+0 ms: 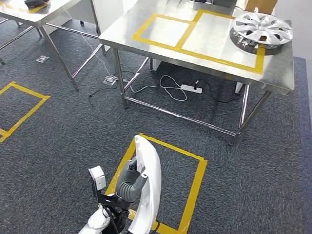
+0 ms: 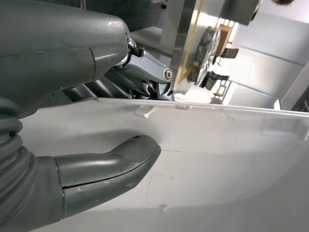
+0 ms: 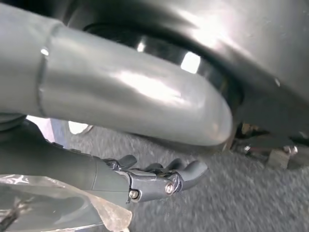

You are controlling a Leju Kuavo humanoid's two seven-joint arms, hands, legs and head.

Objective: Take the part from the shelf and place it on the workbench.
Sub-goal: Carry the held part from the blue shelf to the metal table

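Note:
A white curved plastic part [image 1: 150, 192] stands upright low in the head view, above the carpet. My left hand [image 1: 131, 184] grips it, thumb on one face and fingers behind the edge. In the left wrist view the grey thumb [image 2: 109, 166] presses on the part's white surface [image 2: 226, 159], with the darker fingers [image 2: 146, 83] on the other side. The steel workbench [image 1: 125, 30] stands ahead, marked with two yellow tape rectangles [image 1: 164, 29]. My right hand [image 3: 160, 179] hangs over the carpet, fingers loosely apart, holding nothing.
A silver wheel cover [image 1: 262, 29] lies on the workbench's right end, over the tape. A cardboard box [image 1: 262, 5] sits behind it. A power strip [image 1: 191, 88] and cables lie under the bench. A yellow tape square [image 1: 195, 190] marks the floor. Another steel table [image 1: 48, 12] stands far left.

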